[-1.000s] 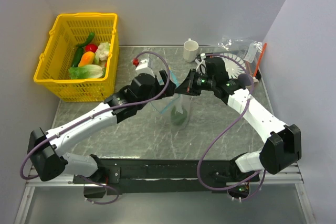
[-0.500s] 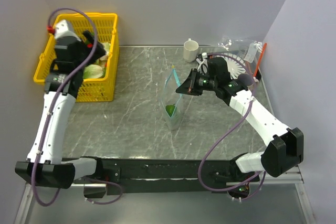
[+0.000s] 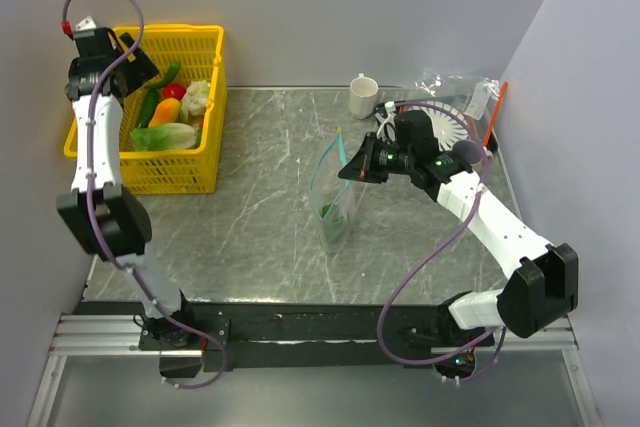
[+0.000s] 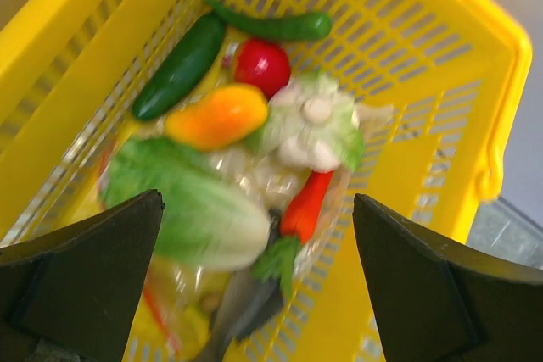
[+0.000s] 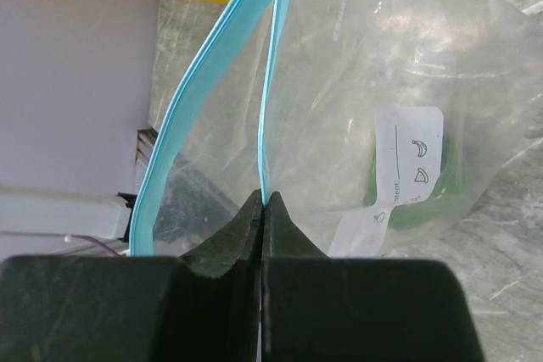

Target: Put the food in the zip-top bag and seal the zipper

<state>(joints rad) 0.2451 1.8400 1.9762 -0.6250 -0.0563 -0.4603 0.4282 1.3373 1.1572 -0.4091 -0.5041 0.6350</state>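
Hovering spread wide at upper left, the left fingers [image 4: 81,273] have the food [image 4: 216,114] in the basket [image 3: 150,32] directly below; the right fingers [image 5: 229,252] pinch the zipper [image 5: 212,65] of the zip-top bag [image 3: 335,197] at centre frame, mouth seemingly open.

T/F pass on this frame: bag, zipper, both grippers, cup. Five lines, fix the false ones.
1. The right gripper is shut on the rim of the zip-top bag. True.
2. The zipper is sealed. False: its two strips stand apart and the mouth is open.
3. The left gripper holds a vegetable. False: its jaws are open above the yellow basket, with nothing between them.
4. A green item lies inside the bag. True.
5. The white cup sits in the basket. False: it stands on the table, beyond the bag.
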